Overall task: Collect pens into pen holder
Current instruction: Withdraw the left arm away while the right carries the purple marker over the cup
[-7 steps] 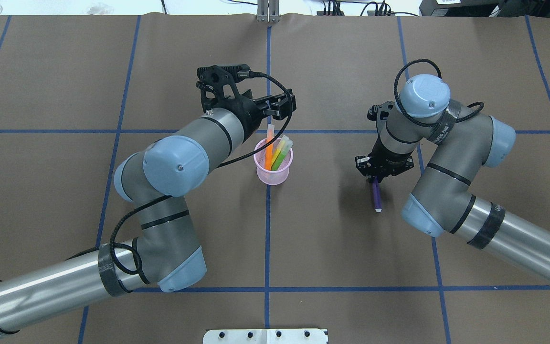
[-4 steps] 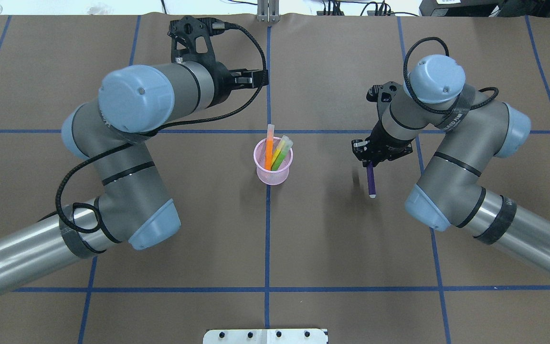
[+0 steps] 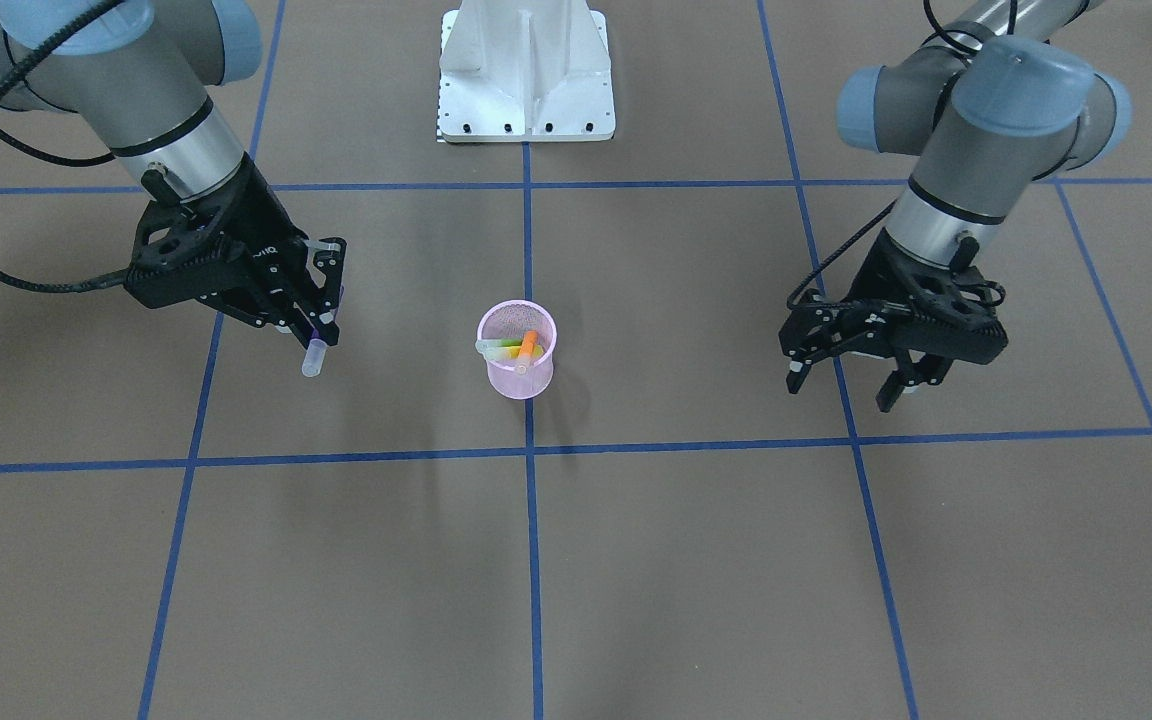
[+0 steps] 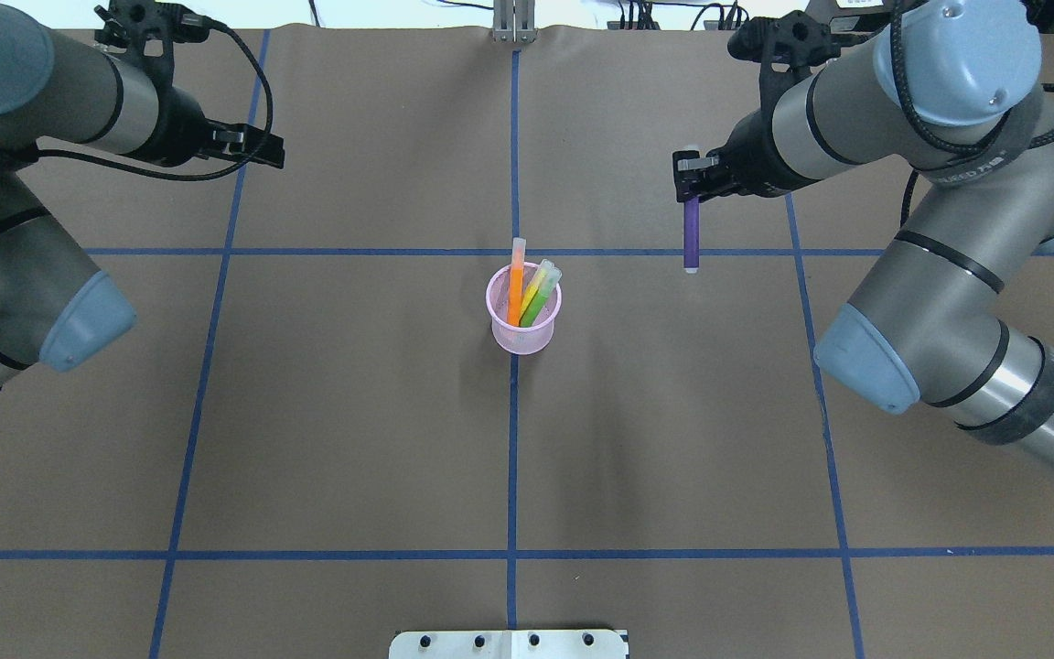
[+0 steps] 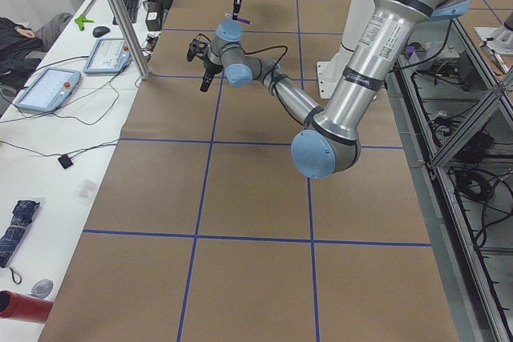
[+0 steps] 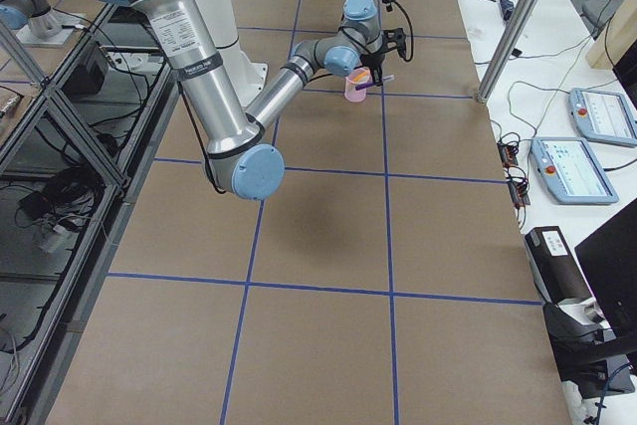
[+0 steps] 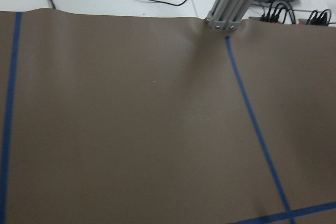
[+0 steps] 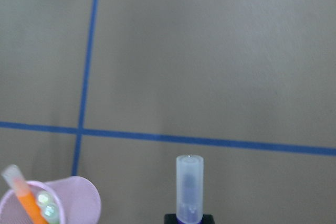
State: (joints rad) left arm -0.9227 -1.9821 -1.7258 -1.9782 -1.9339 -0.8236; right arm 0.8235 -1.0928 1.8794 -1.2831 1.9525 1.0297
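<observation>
Upper right in the overhead view, the right gripper (image 4: pixel 690 186) clenches the purple pen (image 4: pixel 692 234) above the bench (image 4: pixel 353 412), the left gripper (image 3: pixel 839 392) hangs released, and three pens (image 4: pixel 516 291) stand in the centre pen holder (image 4: pixel 527 340).

Logging in remotely, I read this as a robotics lab. The table (image 4: pixel 353 430) is papered brown and gridded with blue tape (image 4: pixel 511 476). Teach pendants (image 6: pixel 572 169) lie on a white side bench (image 5: pixel 40 186), beside an aluminium post (image 5: pixel 120 18).

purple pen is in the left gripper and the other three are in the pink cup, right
No: the right gripper holds the purple pen, as the overhead view shows. The other three pens are in the pink cup.
</observation>
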